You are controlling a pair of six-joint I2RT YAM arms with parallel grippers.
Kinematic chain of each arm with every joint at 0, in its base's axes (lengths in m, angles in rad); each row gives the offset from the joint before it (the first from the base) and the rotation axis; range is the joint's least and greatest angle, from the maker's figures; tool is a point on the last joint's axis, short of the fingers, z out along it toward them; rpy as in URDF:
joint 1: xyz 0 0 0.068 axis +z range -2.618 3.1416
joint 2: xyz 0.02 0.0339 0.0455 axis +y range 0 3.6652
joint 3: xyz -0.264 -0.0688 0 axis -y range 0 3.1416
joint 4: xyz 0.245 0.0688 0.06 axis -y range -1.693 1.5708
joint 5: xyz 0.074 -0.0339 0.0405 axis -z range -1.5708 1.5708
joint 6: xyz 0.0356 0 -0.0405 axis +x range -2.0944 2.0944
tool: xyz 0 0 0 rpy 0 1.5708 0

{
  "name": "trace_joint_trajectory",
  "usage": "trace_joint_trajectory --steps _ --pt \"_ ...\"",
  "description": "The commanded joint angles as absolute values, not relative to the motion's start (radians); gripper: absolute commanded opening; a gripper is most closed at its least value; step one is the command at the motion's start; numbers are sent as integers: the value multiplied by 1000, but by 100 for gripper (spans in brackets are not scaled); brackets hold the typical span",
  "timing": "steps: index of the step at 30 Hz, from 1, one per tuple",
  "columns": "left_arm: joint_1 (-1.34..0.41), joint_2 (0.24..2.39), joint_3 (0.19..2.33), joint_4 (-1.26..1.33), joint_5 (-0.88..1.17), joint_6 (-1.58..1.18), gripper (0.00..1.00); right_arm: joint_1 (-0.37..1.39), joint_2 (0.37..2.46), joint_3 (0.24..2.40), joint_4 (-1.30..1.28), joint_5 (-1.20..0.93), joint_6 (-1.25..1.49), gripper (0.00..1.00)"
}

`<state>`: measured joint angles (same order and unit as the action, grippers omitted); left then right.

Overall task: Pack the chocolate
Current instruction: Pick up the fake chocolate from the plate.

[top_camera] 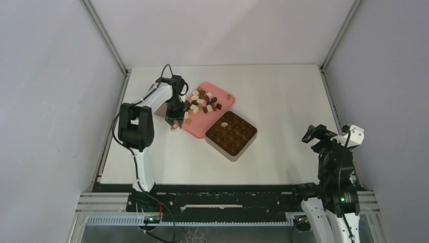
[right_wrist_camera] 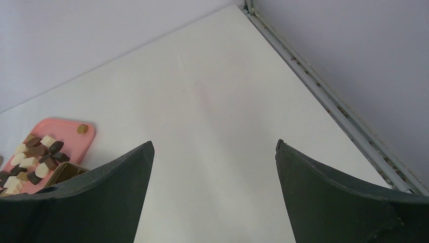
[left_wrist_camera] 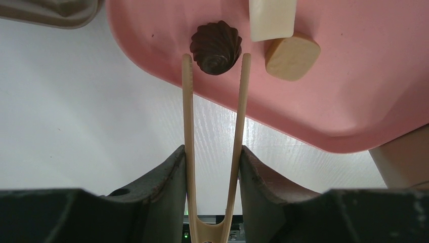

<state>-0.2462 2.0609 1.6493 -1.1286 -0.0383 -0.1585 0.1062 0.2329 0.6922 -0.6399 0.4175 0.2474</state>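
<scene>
- White counter point(top_camera: 283, 101), faint wood grain, edged left and right by metal rails point(top_camera: 330, 96).
- Pink tray point(top_camera: 196, 129) flat on it, left of centre, rounded corners, set at a slant.
- Square tan tin point(top_camera: 218, 149) also flat on it, turned like a diamond, against or just beside the tray's near right edge; cannot tell which.
- Tan piece point(top_camera: 162, 110) just left of the tray, mostly hidden, kind unclear.

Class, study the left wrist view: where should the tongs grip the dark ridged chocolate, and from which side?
Pinch the chocolate across its widest flanks, one tip of the tongs per side, coming in over the edge of the tray. It lies flat and rounded, with both flanks free; the tan piece lies clear.
</scene>
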Motion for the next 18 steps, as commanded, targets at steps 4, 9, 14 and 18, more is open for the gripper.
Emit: trace_joint_trajectory --steps 4,9,14,18 --pt "-263 2079 1678 -1153 -9 -137 45 112 233 689 -606 422 230 98" --pt "-265 2102 1692 -1158 -12 -136 45 112 232 689 -607 421 229 98" --pt "-265 2105 1706 -1167 -27 -137 41 112 230 689 -607 421 230 98" --pt "-265 2072 1710 -1170 -32 -137 33 112 229 688 -607 420 230 98"
